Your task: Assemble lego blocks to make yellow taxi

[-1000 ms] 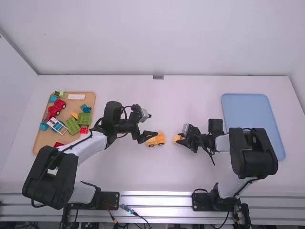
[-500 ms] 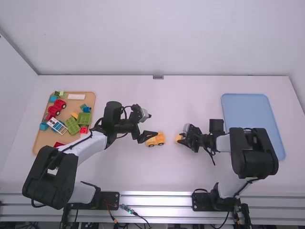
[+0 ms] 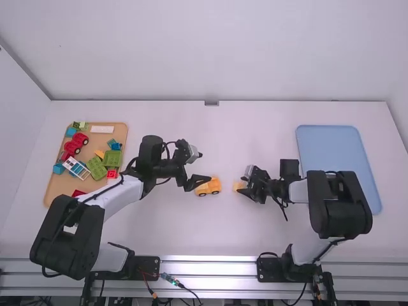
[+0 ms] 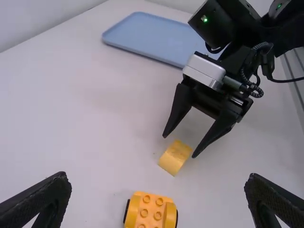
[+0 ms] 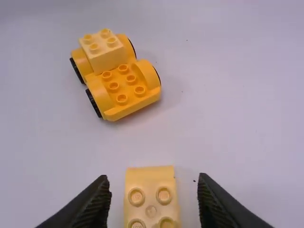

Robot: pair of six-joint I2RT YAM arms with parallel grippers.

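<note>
Yellow taxi base (image 5: 121,86), one pale yellow block (image 5: 104,56) seated on it, stands on the white table (image 3: 268,140) — near the left gripper (image 3: 201,182), fingers wide apart, empty. Right gripper (image 3: 243,186): fingers open astride a loose yellow block (image 5: 151,183) — ungripped.

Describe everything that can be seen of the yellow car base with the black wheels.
The car base is orange-yellow, apparently hard, smooth plastic, with rounded arches above its black wheels. A paler yellow block with four studs on top sits on one end; six round studs stay bare on the other. It stands level and upright, wheels down, on the white table. The left end effector is open close by, apparently without touching it.
</note>
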